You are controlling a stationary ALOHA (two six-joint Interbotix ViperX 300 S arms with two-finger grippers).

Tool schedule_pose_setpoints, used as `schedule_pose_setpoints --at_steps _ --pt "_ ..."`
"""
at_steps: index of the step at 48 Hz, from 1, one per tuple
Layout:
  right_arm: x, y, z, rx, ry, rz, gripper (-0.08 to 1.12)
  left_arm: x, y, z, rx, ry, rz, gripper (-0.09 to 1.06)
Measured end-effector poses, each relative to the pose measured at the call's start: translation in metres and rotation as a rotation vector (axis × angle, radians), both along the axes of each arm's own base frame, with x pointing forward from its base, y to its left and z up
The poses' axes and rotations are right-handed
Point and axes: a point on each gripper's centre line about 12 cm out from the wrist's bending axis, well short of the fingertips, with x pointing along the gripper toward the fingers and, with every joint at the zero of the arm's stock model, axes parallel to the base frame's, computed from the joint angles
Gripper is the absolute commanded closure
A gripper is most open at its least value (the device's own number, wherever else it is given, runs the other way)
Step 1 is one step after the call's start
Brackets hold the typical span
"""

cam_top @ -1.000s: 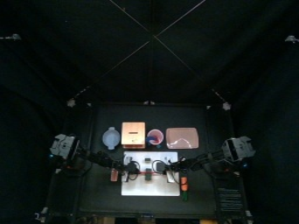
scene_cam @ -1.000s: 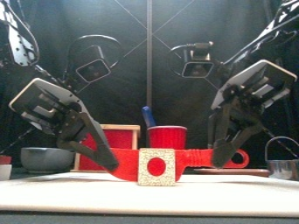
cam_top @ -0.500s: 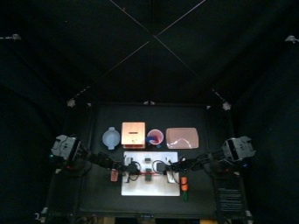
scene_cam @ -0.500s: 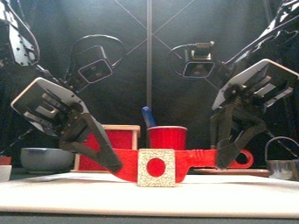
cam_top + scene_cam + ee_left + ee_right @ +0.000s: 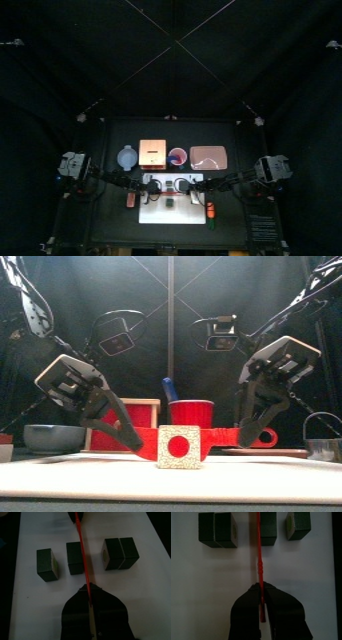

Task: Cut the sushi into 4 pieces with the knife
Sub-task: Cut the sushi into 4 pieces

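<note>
Jaws of left gripper [image 5: 130, 440] and right gripper [image 5: 251, 434] tight on red knife [image 5: 221, 436], crosswise to sushi [image 5: 179, 446].

1. My black left arm [image 5: 74, 386] comes in from the left and slopes down and inward toward the table's middle, wrist tilted steeply.
2. My left gripper [image 5: 131, 441], two black jaws, is low over the table, fingertips pointing down and inward.
3. Its jaws are pressed together on one end of the thin red toy knife [image 5: 221, 434]; the left wrist view shows them closed around it [image 5: 87, 592].
4. My black right arm [image 5: 274, 371] mirrors this from the right, angled down and inward.
5. My right gripper [image 5: 249, 436] is just as low, its jaws clamped on the knife's other end [image 5: 261, 589].
6. From above, both grippers [image 5: 140, 187] [image 5: 201, 187] face each other, apart.
</note>
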Motion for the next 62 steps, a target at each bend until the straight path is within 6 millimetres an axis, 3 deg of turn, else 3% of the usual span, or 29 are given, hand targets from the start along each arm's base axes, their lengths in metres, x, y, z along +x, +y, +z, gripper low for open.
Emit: schedule_pose_setpoints --at_steps 12,18,25,35,62 --pt "-0.001 -0.001 0.006 -0.001 -0.009 -0.003 0.85 0.001 0.003 0.008 0.004 -0.019 0.000 0.72" --pt "-0.002 0.002 0.019 0.002 -0.031 0.001 0.85 0.001 -0.001 0.018 0.003 -0.045 -0.012 0.72" --pt "-0.005 0.016 0.035 0.014 -0.073 0.036 0.85 -0.001 -0.018 0.035 -0.003 -0.092 -0.059 0.72" --pt "-0.007 0.032 0.041 0.031 -0.089 0.072 0.85 -0.005 -0.042 0.048 -0.010 -0.129 -0.132 0.72" --pt "-0.008 0.037 0.036 0.047 -0.075 0.069 0.85 -0.005 -0.046 0.033 -0.018 -0.090 -0.132 0.72"
